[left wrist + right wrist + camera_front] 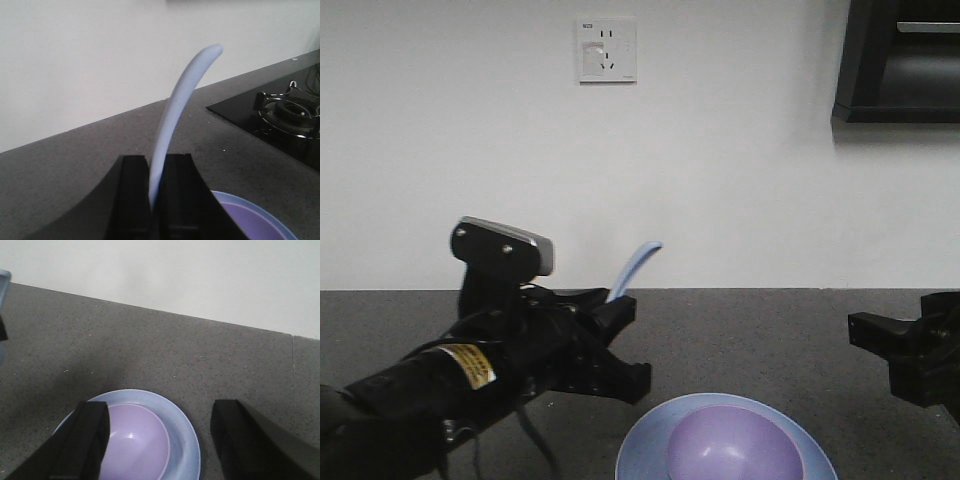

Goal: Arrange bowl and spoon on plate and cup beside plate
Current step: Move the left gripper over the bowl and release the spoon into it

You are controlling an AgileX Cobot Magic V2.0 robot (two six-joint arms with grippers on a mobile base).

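**Left gripper clamped on the spoon, bowl sitting on the plate**

Front view: my left arm fills the lower left. My left gripper is clenched on the pale blue spoon, whose curved handle sticks up against the white wall. Just right of it, at the bottom edge, the lavender bowl rests inside the pale blue plate on the dark speckled surface. My right gripper hangs at the far right, apart from the plate. A wall socket sits high on the wall.

Left wrist view: both fingers press the spoon between them. The plate's rim and bowl show at lower right, and a stove burner lies beyond.

Right wrist view: my right gripper is released, its fingers spread wide above the bowl on the plate.
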